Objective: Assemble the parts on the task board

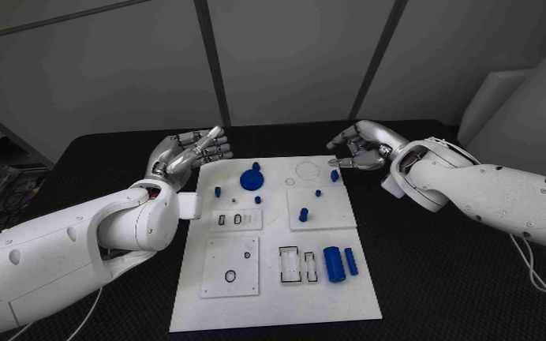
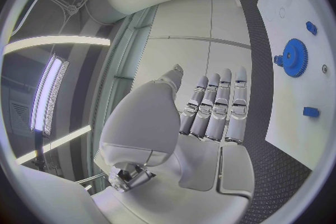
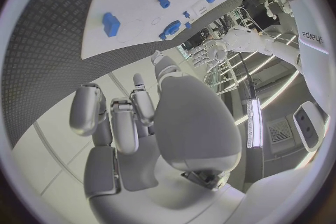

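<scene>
While both silver hands hover at the far corners of the task board (image 1: 278, 301), nothing is held in either; the left hand (image 1: 188, 154) stands just off the board's far left corner with its fingers straight, close together and empty, palm turned toward the board; the right hand (image 1: 362, 148) hangs over the black table (image 1: 455, 294) just beyond the far right corner, its fingers curled downward around nothing, near a small blue peg (image 1: 334, 175) at that edge. On the white board the parts lie apart from one another: a blue gear (image 1: 252, 179) toward the far left, a small blue piece (image 1: 218, 192) at the left edge, another blue peg (image 1: 303, 215) near the middle, and a blue cylinder (image 1: 334, 264) beside a thinner blue bar (image 1: 350, 261) toward the near right; bare black table runs along the board's left and right edges and its near edge.
</scene>
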You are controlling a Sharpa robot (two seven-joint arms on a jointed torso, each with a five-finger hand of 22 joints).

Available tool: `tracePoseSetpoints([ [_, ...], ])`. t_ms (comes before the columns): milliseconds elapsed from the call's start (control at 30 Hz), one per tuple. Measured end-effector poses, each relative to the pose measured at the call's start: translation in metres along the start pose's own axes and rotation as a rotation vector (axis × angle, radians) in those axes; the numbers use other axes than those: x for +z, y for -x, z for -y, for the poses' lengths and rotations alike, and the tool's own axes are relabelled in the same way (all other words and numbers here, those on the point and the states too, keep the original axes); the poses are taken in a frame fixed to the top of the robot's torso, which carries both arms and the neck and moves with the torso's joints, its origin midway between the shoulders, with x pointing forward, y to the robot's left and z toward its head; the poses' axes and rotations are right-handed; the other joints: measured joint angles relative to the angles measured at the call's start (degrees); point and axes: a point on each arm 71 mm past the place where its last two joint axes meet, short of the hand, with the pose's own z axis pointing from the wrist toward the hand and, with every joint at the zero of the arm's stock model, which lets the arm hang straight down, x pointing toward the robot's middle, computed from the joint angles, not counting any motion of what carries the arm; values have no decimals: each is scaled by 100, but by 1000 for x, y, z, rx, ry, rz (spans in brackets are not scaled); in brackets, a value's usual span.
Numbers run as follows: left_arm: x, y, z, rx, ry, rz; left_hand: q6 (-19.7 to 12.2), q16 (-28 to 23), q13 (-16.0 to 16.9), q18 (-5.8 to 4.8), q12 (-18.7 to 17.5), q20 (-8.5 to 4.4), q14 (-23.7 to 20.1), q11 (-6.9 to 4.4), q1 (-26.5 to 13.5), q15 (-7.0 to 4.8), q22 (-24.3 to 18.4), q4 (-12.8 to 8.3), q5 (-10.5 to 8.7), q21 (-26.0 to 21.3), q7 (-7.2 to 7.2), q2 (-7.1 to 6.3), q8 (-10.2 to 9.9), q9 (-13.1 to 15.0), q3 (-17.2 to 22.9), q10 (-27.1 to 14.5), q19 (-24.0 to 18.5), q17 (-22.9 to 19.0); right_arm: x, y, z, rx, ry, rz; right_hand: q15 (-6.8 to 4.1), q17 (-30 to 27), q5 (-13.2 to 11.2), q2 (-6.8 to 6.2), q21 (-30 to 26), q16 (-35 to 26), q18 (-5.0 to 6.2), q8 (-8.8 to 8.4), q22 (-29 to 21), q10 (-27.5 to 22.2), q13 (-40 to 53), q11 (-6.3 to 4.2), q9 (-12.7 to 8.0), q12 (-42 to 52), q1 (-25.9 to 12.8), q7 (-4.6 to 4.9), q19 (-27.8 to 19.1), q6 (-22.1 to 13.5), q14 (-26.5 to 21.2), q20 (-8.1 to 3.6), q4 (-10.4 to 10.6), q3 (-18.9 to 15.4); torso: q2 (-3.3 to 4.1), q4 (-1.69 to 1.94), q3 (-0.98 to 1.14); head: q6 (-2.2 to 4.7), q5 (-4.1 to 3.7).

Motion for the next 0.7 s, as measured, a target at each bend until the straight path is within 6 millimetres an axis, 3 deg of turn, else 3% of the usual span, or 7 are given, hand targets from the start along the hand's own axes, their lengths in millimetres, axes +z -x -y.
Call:
tracePoseSetpoints([
  [467,0,0,-1,-1,0,-2,0,0,0,0,0,0,0,0,0,0,1,0,0,0,0,0,0,0,0,0,0,0,-5,-3,21,-10,-39,-36,0,0,33,81,0,-27,1,-16,-19,0,-3,1,-3,-21,216,0,-21,0,0,-21,-142,-17,9,11,-10,-39,-37],
  [700,1,0,-1,-1,1,-2,0,0,0,0,0,0,0,0,0,0,1,0,0,0,0,0,0,1,0,0,0,1,-4,-9,27,-23,-51,-61,0,-1,33,50,0,-27,1,-16,-18,0,-3,1,-3,-21,247,0,-21,0,0,-21,-150,-8,5,10,-10,-57,-37],
])
